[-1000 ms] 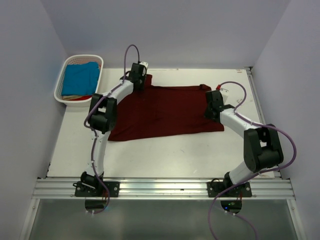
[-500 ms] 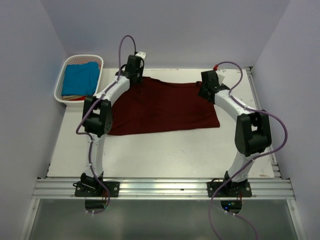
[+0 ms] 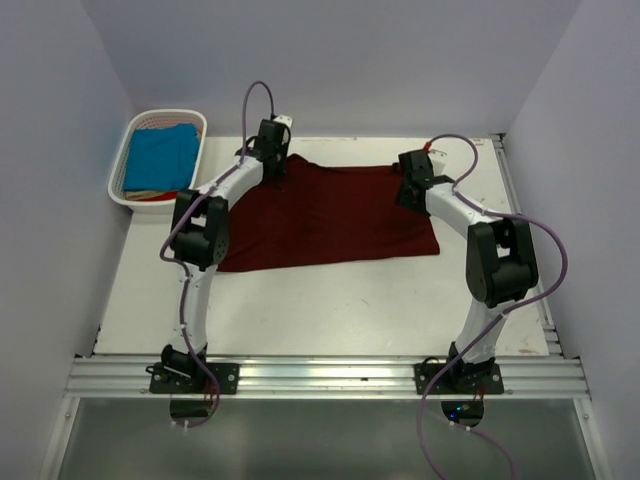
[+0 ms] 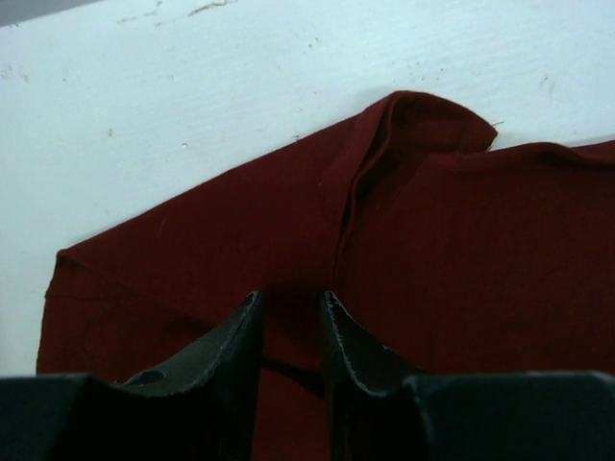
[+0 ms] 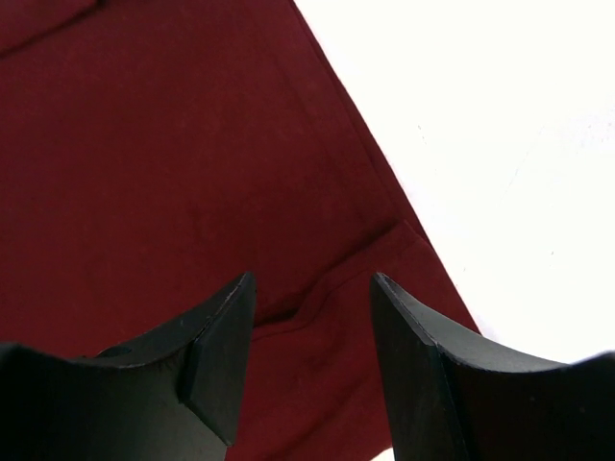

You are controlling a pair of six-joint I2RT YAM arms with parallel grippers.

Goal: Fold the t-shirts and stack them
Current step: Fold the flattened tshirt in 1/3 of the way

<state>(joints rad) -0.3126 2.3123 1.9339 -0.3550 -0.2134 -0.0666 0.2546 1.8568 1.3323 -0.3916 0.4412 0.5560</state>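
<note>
maroon t-shirt [image 3: 330,215] lies spread on the counter [image 3: 330,300]; left end effector [image 4: 288,300] narrowly parted, right end effector [image 5: 309,279] spread, neither pinching cloth. flattening looks done; first fold calls for gripping an edge.

The dark maroon t-shirt [image 3: 330,215] lies spread flat across the far half of the white surface [image 3: 300,300], with a raised, creased fold at its far left corner. The turquoise t-shirt [image 3: 160,155] sits bunched inside the white basket [image 3: 117,172] at the far left.
</note>
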